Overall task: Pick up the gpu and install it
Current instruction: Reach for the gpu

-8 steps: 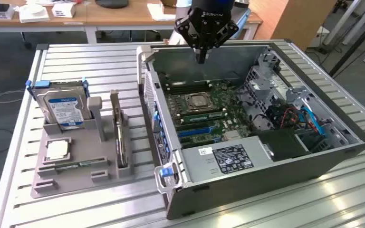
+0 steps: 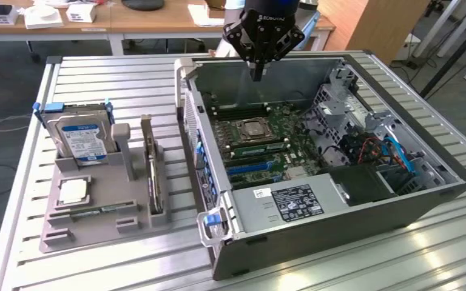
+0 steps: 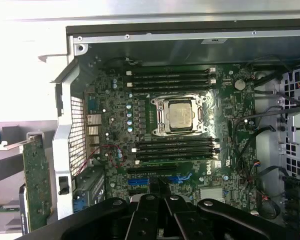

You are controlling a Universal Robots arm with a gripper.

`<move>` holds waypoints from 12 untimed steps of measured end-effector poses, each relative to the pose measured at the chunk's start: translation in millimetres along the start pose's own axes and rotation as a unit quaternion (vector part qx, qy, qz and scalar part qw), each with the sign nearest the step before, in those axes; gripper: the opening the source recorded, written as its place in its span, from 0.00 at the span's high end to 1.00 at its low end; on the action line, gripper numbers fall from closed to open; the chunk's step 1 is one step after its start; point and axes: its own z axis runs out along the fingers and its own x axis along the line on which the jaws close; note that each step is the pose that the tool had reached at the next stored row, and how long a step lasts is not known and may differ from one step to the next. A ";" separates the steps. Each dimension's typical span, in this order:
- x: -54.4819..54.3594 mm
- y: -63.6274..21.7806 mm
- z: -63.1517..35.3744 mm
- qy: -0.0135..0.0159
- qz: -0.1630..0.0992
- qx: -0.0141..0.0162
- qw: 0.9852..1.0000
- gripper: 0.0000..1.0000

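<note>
The gpu (image 2: 153, 171) stands on edge in a slot of the grey holder (image 2: 104, 227) on the exterior view's left, beside the open computer case (image 2: 354, 209). In the wrist view the gpu (image 3: 36, 186) is a green board with a silver end bracket, just outside the case's rear grille. My gripper (image 2: 256, 74) hangs over the far part of the case, above the motherboard (image 2: 269, 136), well apart from the gpu. Its fingers are shut together and hold nothing. In the wrist view the gripper (image 3: 157, 184) points over the blue expansion slots (image 3: 140, 180).
A silver hard drive (image 2: 82, 138) with a blue-white label stands at the back of the holder. A processor chip (image 2: 72, 191) and a memory stick (image 2: 95, 210) lie in it. Inside the case are the processor socket (image 3: 180, 115), cables (image 2: 391, 154) and power supply (image 2: 298, 203).
</note>
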 end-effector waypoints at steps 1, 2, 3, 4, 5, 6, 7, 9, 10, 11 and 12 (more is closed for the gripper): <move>0.0 0.0 0.0 0.000 0.000 0.000 1.000 0.89; 0.0 0.0 0.0 0.000 0.000 0.000 1.000 0.89; 0.0 0.0 0.0 0.000 0.000 0.000 1.000 0.89; 0.0 0.0 0.0 0.000 0.000 0.000 1.000 0.89; 0.0 0.0 0.0 0.000 0.000 0.000 1.000 0.89; 0.0 0.0 0.0 0.000 0.000 0.000 1.000 0.89; 0.0 0.0 0.0 0.000 0.000 0.000 1.000 0.89; 1.8 -0.1 0.0 0.000 0.000 0.000 1.000 0.89; 5.1 -0.4 -0.1 0.000 0.000 0.000 1.000 0.89; 8.7 -0.7 -0.2 0.000 0.000 0.000 1.000 0.89; 13.5 -1.1 -0.3 0.000 0.000 0.000 1.000 0.89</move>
